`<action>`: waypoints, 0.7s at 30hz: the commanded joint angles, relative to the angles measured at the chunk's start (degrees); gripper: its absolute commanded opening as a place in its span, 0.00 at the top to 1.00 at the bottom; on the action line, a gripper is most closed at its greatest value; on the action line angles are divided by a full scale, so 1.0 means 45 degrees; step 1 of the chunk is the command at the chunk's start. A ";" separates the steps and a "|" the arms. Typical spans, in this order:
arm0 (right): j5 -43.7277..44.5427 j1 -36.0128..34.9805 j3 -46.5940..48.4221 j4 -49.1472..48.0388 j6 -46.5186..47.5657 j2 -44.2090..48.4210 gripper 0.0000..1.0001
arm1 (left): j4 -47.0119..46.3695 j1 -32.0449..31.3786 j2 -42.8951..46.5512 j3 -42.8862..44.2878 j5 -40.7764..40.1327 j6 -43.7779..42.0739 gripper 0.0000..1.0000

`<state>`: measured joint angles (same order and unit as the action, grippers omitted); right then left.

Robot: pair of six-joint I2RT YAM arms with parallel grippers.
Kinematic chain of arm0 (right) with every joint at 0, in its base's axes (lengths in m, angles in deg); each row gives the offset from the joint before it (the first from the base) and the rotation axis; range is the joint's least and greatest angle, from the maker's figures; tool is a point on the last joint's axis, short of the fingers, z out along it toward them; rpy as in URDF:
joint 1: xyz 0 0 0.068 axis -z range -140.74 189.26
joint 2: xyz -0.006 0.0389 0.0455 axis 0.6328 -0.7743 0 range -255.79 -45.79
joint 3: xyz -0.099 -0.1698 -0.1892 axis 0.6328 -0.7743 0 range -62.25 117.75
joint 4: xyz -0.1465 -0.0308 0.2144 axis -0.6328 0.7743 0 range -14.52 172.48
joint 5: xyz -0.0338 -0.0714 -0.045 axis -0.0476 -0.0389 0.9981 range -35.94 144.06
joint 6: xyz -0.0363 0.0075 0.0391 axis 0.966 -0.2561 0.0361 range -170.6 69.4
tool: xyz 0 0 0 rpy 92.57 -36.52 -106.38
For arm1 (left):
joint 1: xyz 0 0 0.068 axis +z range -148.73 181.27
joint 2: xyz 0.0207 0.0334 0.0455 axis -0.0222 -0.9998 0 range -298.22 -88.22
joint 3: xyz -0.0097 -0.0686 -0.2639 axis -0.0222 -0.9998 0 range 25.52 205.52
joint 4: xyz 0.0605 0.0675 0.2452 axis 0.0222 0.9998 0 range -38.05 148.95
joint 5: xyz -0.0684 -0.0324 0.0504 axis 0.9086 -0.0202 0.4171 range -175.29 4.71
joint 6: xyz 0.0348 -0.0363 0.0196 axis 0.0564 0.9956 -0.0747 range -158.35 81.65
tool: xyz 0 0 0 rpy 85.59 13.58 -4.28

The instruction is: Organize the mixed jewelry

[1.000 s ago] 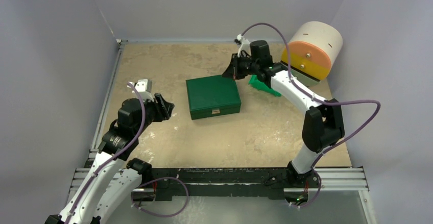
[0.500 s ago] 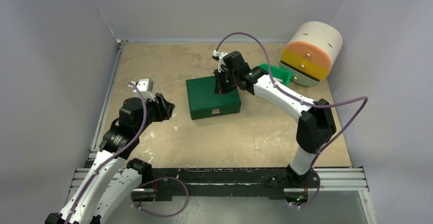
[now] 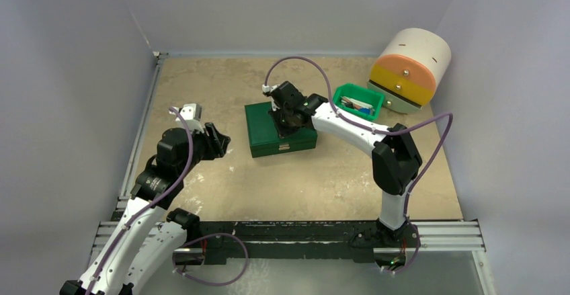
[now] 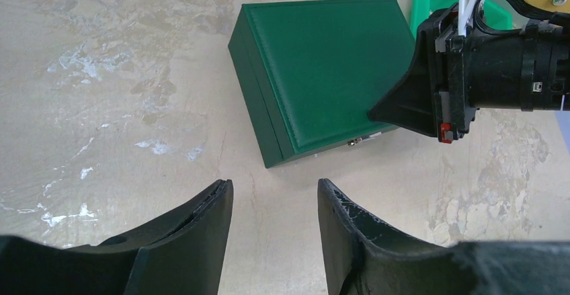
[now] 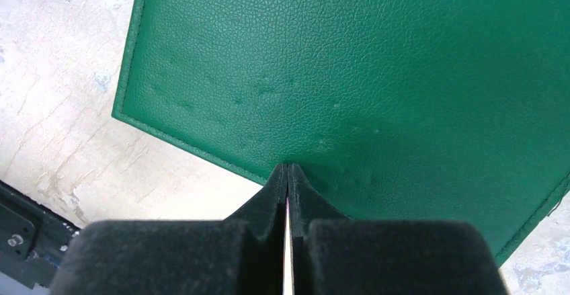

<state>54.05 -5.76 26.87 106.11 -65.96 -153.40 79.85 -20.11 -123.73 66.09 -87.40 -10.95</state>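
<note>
The green box (image 3: 265,128) lies shut in the middle of the table, its clasp facing the arms. My right gripper (image 3: 283,121) is shut and empty, its tips pressed down on the leather lid (image 5: 349,73) close to one edge. The right wrist view shows its two fingers (image 5: 288,169) meeting on the lid. My left gripper (image 4: 275,191) hangs open and empty over bare table, short of the box (image 4: 316,60) on its left. The mixed jewelry cannot be made out; a small jumble lies in the green bin (image 3: 359,100), too small to identify.
A round drawer unit (image 3: 410,66) with orange and yellow fronts stands at the back right, just behind the bin. Grey walls close in the table on three sides. The right arm (image 3: 349,128) stretches across from the right to the box.
My right gripper has come down from over the back edge of the box onto its lid, leaving the bin uncovered. The left arm has stayed where it was.
</note>
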 commanded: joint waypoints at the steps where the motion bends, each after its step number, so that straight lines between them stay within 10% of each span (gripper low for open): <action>1: 0.0810 -0.0111 0.0521 0.0404 0.0112 0.0327 1.00 | -0.0562 0.0087 0.0056 0.0263 0.0098 -0.0053 0.51; 21: 0.1565 -0.0780 -0.0352 0.0849 -0.0149 -0.0310 1.00 | -0.0553 0.0104 0.0079 0.0264 0.0039 -0.0014 0.51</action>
<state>60.06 -8.10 26.50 106.90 -66.09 -153.42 79.85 -20.11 -123.73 66.09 -87.42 -10.93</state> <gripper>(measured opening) 0.004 0.493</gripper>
